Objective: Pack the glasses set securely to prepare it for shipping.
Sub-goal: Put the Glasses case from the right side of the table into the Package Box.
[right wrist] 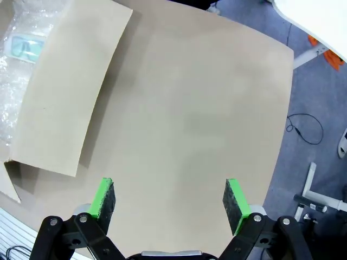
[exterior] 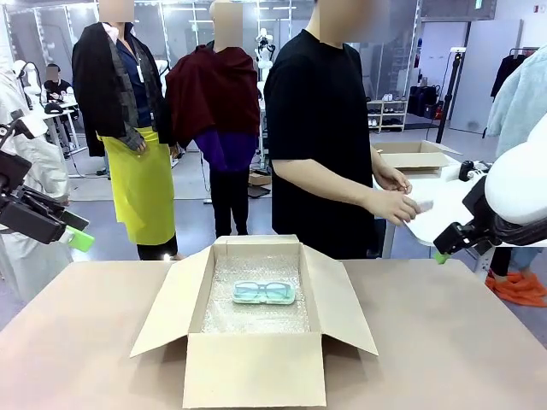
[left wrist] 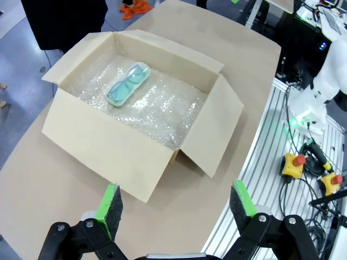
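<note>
Brown desk (exterior: pixel 444 342) in an open lab room; a person in a black shirt (exterior: pixel 316 128) stands at the far side, turned toward a white side table (exterior: pixel 444 209) on my right.

- Cardboard box (exterior: pixel 256 371) sits mid-desk with all four flaps folded outward. Its floor is lined with bubble wrap (exterior: pixel 256 318).
- Case with mint-green glasses (exterior: pixel 264 293) lies flat on the bubble wrap inside the box, toward the far wall and about centred between the side walls. In the left wrist view it runs diagonally across the lining. Nothing touches it.
- Person's hands (exterior: pixel 395 203) are over the white side table, away from the box. One holds a small pale item (exterior: pixel 423 206) that is too small to identify.
- A second open cardboard carton (exterior: pixel 414 155) stands farther back on that white table.

Left gripper (left wrist: pixel 175 189): fingers spread wide with nothing between the green pads. It hangs in the air off the desk's left edge, well apart from the box and looking down at it. Yellow stop buttons (left wrist: pixel 293 164) lie on the metal frame beside the desk.

Right gripper (right wrist: pixel 169 187): also spread wide with nothing between the pads. It is raised above bare desk to the right of the box. The box's right flap (right wrist: pixel 65 92) fills the left side of the right wrist view, and a corner of the case shows beyond it.
</note>
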`<state>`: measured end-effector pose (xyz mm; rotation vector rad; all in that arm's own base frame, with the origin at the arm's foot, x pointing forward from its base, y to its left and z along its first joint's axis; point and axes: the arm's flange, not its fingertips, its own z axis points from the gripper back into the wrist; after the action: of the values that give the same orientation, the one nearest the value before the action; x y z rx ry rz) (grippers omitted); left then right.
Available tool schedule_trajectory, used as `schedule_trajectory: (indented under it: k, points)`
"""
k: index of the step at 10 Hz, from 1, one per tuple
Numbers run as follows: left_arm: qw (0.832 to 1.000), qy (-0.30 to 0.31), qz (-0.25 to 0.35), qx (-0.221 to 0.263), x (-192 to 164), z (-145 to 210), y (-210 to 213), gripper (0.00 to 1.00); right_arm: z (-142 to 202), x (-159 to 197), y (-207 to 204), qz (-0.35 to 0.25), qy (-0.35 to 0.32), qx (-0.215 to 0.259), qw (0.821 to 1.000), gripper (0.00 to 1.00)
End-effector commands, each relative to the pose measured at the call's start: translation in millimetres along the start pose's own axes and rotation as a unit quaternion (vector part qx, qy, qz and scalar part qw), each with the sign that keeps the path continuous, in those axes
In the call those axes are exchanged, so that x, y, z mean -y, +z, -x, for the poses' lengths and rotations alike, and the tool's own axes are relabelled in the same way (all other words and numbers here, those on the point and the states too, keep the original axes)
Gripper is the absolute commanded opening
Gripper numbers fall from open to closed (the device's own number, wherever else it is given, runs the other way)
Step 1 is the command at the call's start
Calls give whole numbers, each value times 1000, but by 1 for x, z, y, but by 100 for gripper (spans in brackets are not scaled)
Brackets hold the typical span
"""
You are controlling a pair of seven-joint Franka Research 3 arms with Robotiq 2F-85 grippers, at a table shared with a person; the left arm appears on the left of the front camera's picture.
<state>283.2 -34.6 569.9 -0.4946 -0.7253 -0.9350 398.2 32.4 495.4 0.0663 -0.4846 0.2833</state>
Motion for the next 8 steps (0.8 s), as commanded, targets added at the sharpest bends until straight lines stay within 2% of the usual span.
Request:
schedule_trajectory:
  k: [1, 8]
  points:
    - [1000, -5, 10, 6, 1, 0, 2, 100, 0, 1, 1, -2, -2, 8, 1000, 100]
    - [1000, -5, 10, 6, 1, 0, 2, 100, 0, 1, 1, -2, -2, 8, 1000, 100]
